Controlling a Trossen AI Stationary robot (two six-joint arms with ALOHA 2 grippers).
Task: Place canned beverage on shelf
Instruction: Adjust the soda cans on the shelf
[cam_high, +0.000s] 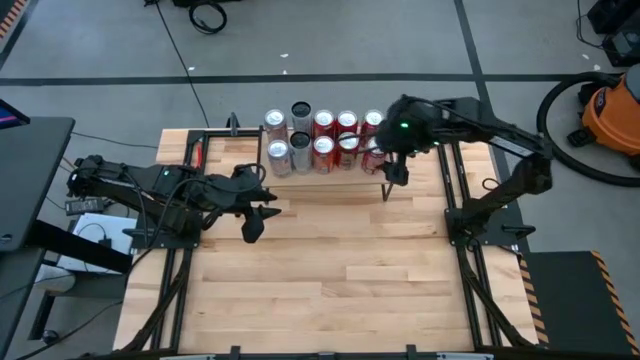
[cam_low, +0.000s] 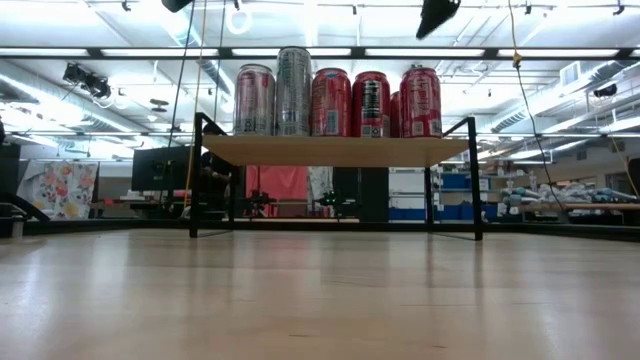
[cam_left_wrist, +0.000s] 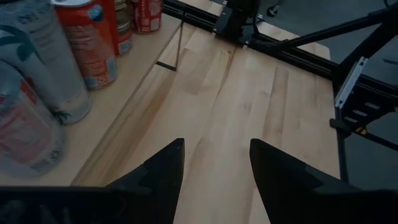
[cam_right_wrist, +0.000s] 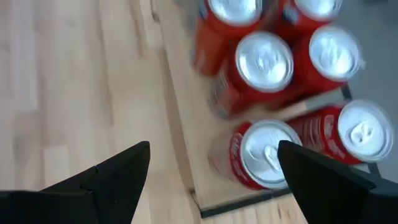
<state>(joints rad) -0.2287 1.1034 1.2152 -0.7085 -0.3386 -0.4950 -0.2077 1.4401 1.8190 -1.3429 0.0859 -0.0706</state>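
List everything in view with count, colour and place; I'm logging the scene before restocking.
Red cans: about seven, red, on the shelf's right part.
Silver cans: four, silver-grey, on the shelf's left part.
Shelf: one, light wood on black legs, at the table's far edge.
Table: one, light wood.
Vacuum: one, orange, on the floor at right.
Left pincer: one, dark, open, over the table.
Right pincer: one, dark, open, above the shelf's right end.
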